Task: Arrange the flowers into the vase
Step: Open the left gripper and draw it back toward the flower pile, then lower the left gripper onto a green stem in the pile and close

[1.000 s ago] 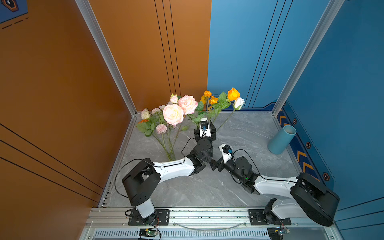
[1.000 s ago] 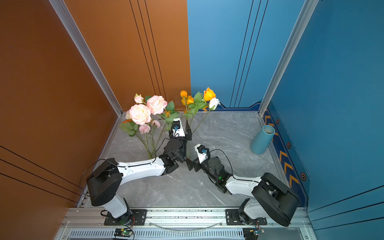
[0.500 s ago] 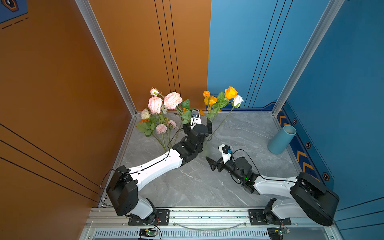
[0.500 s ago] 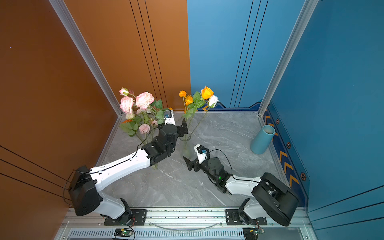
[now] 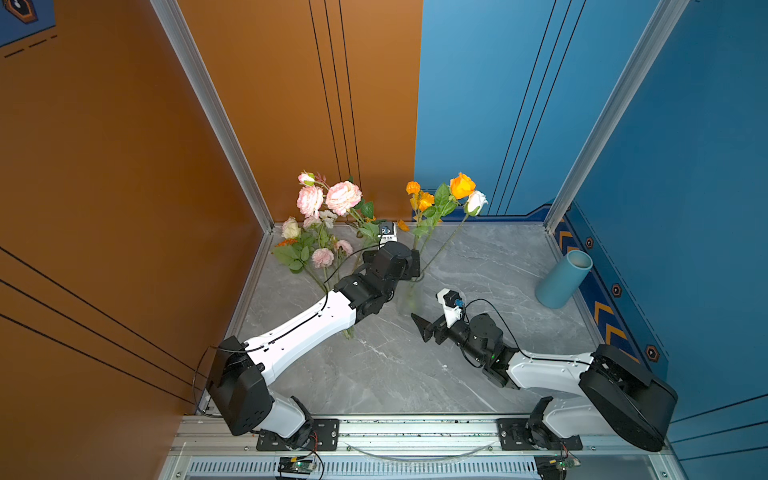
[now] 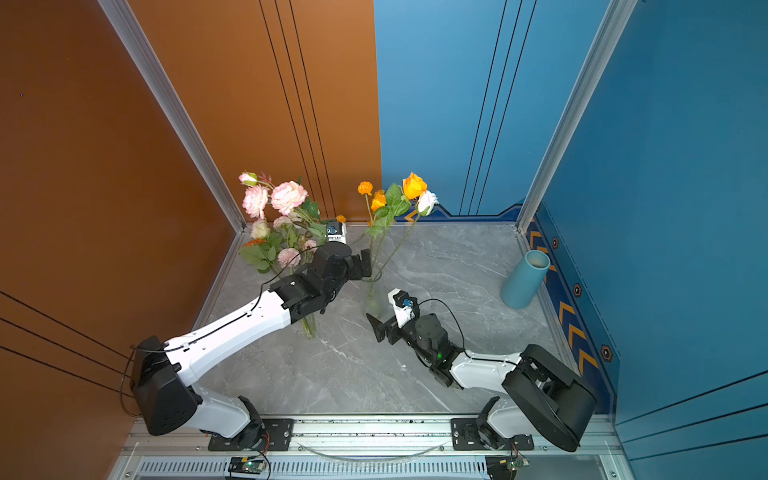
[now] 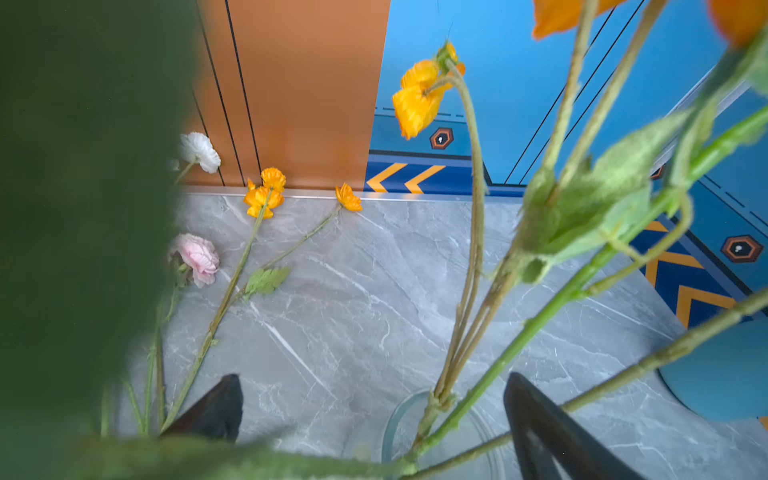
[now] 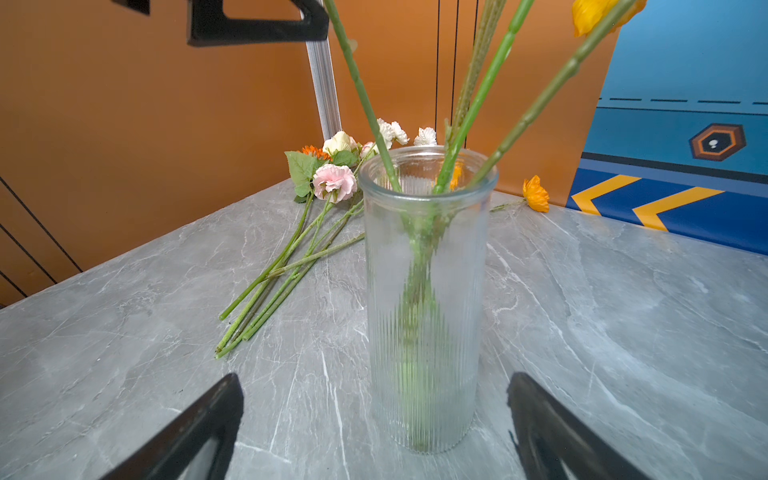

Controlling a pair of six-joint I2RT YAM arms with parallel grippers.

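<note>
A ribbed clear glass vase [image 8: 424, 291] holding orange, white and pink long-stemmed flowers [image 5: 461, 187] is found at 11 o'clock of the empty, spread right gripper [image 5: 419, 328]. The left gripper [image 7: 373, 390], also spread, is positioned over its rim. Loose pink-and-cream stems [image 5: 322, 257] are laid at 9 o'clock, a teal cylinder [image 5: 563, 280] at 3.

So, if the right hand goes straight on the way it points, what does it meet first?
The right hand would most likely meet the glass vase, upright straight ahead of its open jaws; the gap is unclear.
</note>
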